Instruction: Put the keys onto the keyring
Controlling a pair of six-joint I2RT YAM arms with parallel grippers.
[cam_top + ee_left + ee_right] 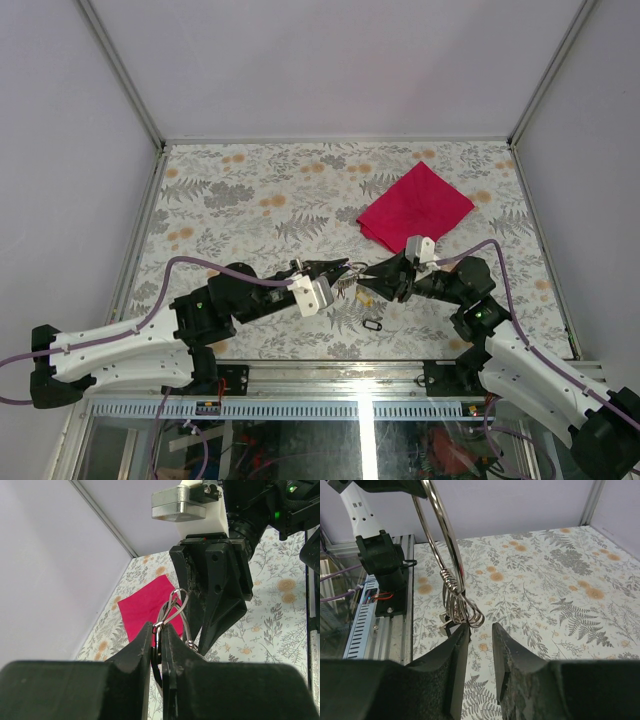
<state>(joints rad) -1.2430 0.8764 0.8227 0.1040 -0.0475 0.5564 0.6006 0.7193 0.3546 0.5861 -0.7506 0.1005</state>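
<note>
Left gripper (159, 630) is clamped on the keyring (176, 602), held aloft; right gripper (479, 630), fingers narrowly apart just beside its coiled end, should close squarely there, avoiding any twist.

No writing can be read; small dark marks on the white arm link (357, 505), at ten o'clock, are illegible.

Soft, even light is cast from overhead, and only faint shadows are thrown beneath the arms onto the surface (250, 190). A white streak of glare is seen on the glass panel (366, 420). In the wrist views the left pincer (157, 627) and right pincer (479, 627) are rendered dark and blurred, while bright highlights are carried by the keyring (451, 579).
</note>
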